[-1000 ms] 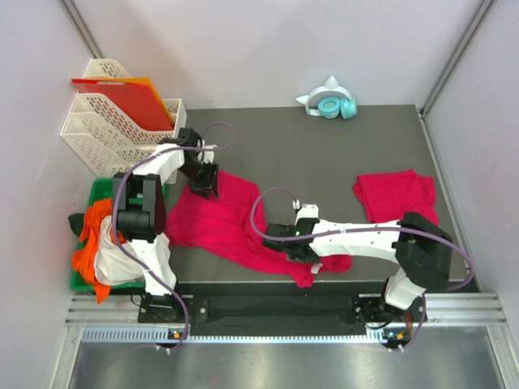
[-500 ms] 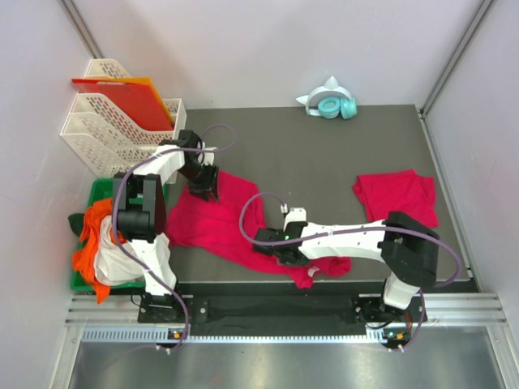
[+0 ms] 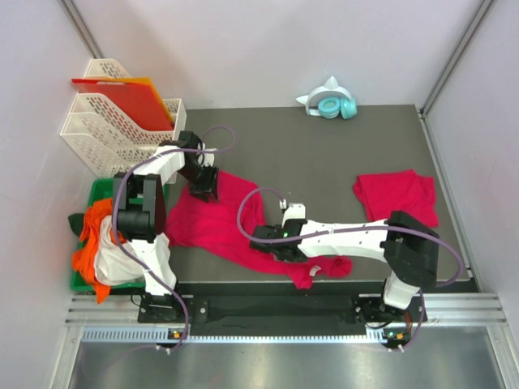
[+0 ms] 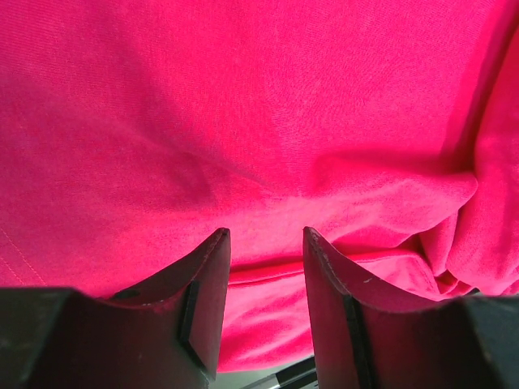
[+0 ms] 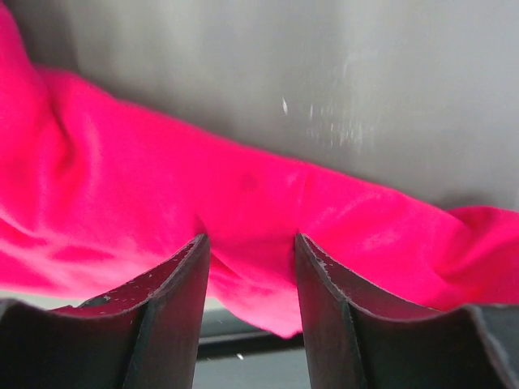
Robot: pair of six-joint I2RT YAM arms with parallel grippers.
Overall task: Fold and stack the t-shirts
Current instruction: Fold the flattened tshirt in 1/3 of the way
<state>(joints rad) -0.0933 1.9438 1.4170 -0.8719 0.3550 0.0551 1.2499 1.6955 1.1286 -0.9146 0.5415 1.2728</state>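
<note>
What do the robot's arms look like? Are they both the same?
Yes, they match. The left arm and right arm are white with chunky black joints, and a thin purple cable loops along each. The left end effector and right end effector each have two dark, wedge-shaped fingers.

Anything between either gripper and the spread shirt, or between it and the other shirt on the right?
Nothing visible. The left gripper and right gripper are both right over the spread t-shirt, with only fabric in front of them. Only table surface lies between it and the second t-shirt.
</note>
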